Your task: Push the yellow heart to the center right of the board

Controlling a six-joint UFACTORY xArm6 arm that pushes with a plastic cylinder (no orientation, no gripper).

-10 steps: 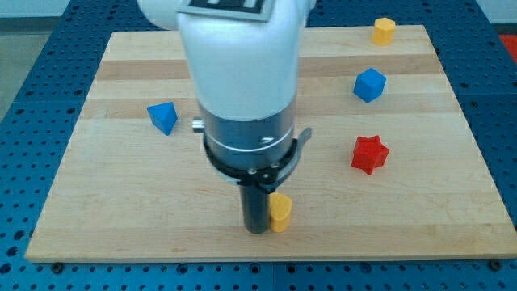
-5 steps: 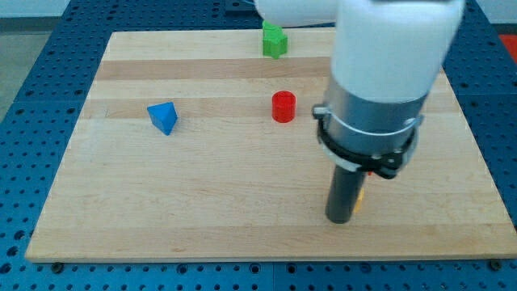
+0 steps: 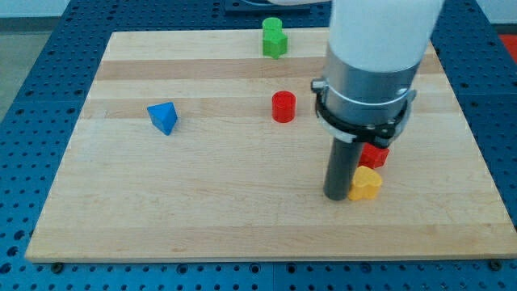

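Observation:
The yellow heart [image 3: 366, 184] lies on the wooden board [image 3: 202, 210] at the lower right. My tip [image 3: 337, 195] stands right against its left side, touching it. A red star-shaped block [image 3: 375, 155] sits just above the yellow heart, partly hidden behind the arm, and seems to touch it.
A red cylinder [image 3: 283, 107] stands near the board's centre. A green block [image 3: 274, 37] is at the top centre. A blue block [image 3: 164, 118] is at the left. The arm's white and grey body [image 3: 374, 65] hides the upper right of the board.
The arm moved from the board's lower middle to the right, pushing the yellow heart along, then slightly up. The heart now shows at the tip's right, under the red star.

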